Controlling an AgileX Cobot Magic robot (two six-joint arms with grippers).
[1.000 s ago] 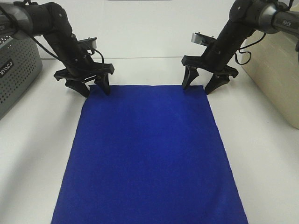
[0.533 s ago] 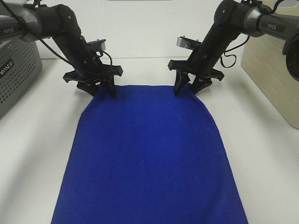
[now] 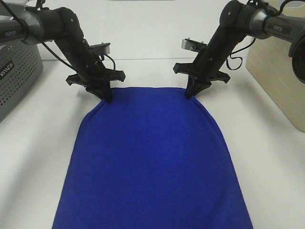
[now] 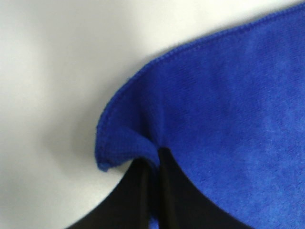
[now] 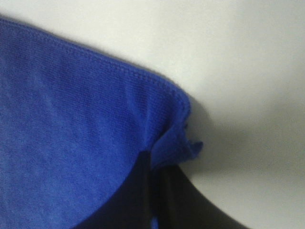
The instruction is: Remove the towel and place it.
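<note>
- Closed since a second ago, both pairs of fingers: spread wide over the far corners back then, now pinched tight on the cloth, corners drawn inward and rounded.
- From the exterior high view: towel (image 3: 151, 160) spread flat on the white table (image 3: 271, 157), near edge running out of the bottom of the picture, far edge lying between the two arms.
- Left gripper (image 3: 106, 95) clamped on the far left corner, fingers pressed together with fabric between them, arm slanting down from the upper left.
- Right gripper (image 3: 191, 92) doing the same on the far right corner, fingers together on the cloth, arm sloping in from the upper right.
- Grey perforated basket (image 3: 16, 71) at the far left edge, well apart from the towel; beige bin (image 3: 281, 71) at the right edge, also well apart.
- From the left wrist view: left gripper (image 4: 153, 188) seen close, two black fingers (image 4: 138, 195) squeezed together, a fold of towel (image 4: 228, 124) bunched up between them, stitched hem curling round the pinch, bare table (image 4: 52, 71) beyond.
- From the right wrist view: right gripper (image 5: 155, 188) likewise shut tight, dark fingers (image 5: 138, 195) nipping a puckered corner of towel (image 5: 76, 124), hem folded over at the tip, white table (image 5: 238, 71) past it.
</note>
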